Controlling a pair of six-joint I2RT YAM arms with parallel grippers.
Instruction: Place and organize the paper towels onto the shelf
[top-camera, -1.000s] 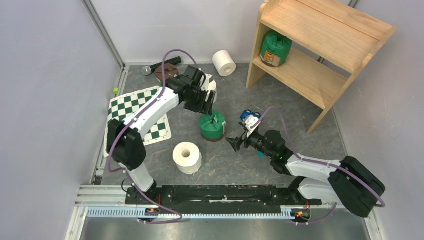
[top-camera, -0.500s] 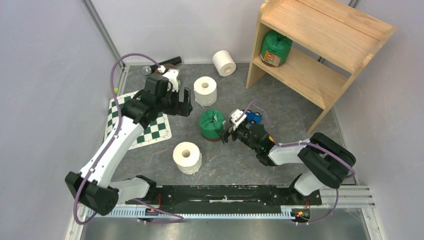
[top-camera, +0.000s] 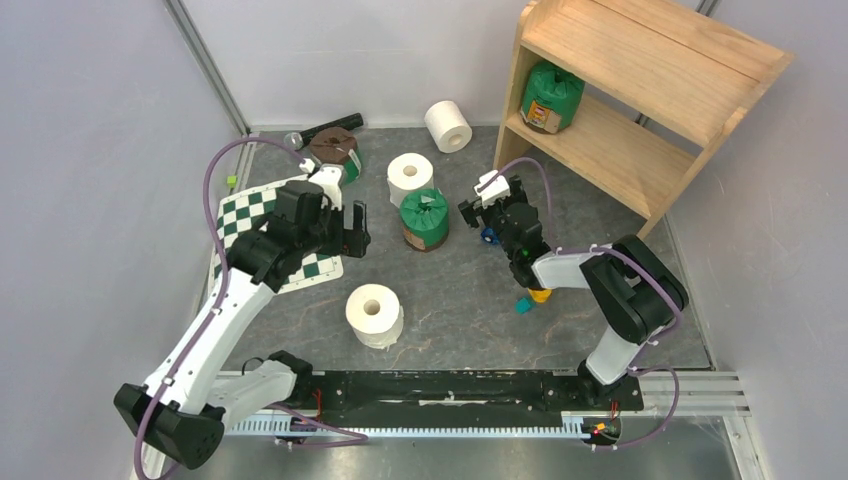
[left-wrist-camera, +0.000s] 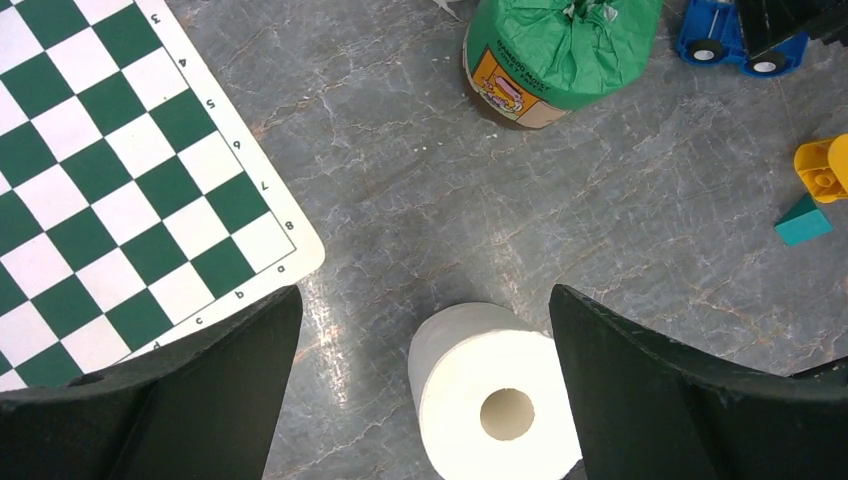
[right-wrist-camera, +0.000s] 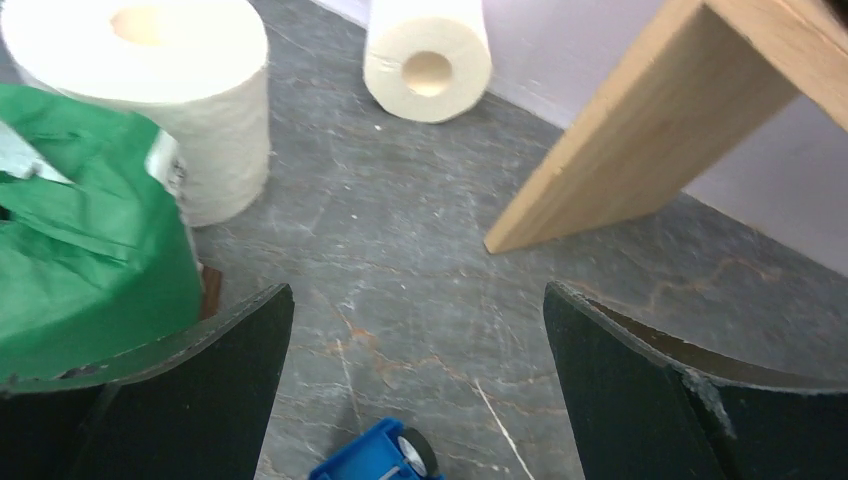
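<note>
Left wrist, left jaws spread, framing white hollow-cored roll (left-wrist-camera: 497, 400), crinkly green-wrapped roll (left-wrist-camera: 560, 50) beyond, right jaws spread, empty.

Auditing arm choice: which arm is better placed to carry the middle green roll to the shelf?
Likely right: right fingers are open close beside the green roll, on its shelf side. Left fingers, also open, are farther away, facing a white roll.

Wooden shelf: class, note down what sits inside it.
One green-wrapped roll stands on the lower board of the shelf. The top board is bare and hides the back of the lower tier.
</note>
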